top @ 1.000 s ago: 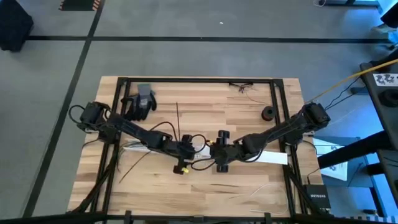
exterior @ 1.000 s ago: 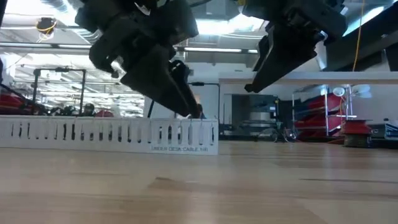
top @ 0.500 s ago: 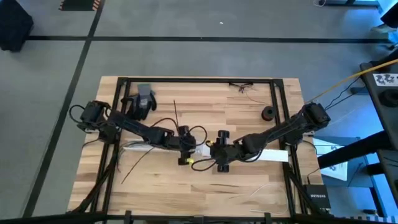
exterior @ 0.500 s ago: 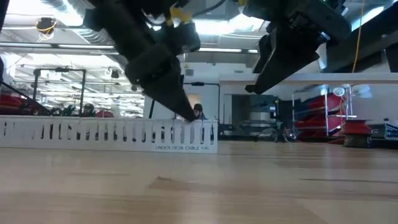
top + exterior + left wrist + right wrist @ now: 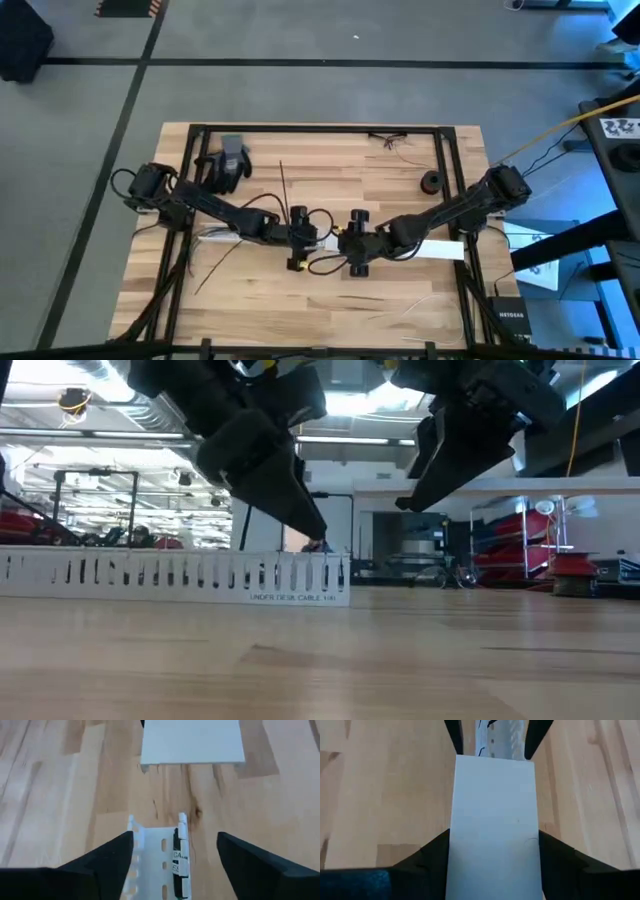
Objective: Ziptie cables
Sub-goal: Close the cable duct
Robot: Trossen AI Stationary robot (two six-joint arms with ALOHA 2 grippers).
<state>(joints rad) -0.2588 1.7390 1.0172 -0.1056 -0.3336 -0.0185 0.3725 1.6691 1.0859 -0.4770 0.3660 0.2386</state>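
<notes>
A white perforated channel (image 5: 255,236) lies on the table, its right end (image 5: 160,855) between the fingers of my open left gripper (image 5: 172,845); whether they touch it I cannot tell. Facing it from the right, my right gripper (image 5: 494,845) is shut on a flat white cover strip (image 5: 494,815), whose free end (image 5: 192,742) is a short way from the channel's end. The cables, thin dark wires (image 5: 212,268), trail on the table from the channel's left part toward the near edge. No gripper touches them. My right gripper pinches the cover strip by its two long edges (image 5: 454,845), one finger on each. The fingers come from the table's right, sloping steeply down to the strip. The strip's free end (image 5: 492,762) sticks out ahead; its other end (image 5: 440,252) trails under the arm.
A thin straight black strip (image 5: 283,185) lies beyond the channel. A grey-and-black glove (image 5: 228,165) is at the far left, a black roll (image 5: 432,181) at the far right, small wires (image 5: 392,141) at the far edge. Black frame rails (image 5: 445,180) border the table.
My left gripper has gone a little toward the table's far edge and right, onto the line of the channel, and has turned at the wrist; its fingers now stand on either side of the channel's end. My right gripper and the cover strip have kept still.
</notes>
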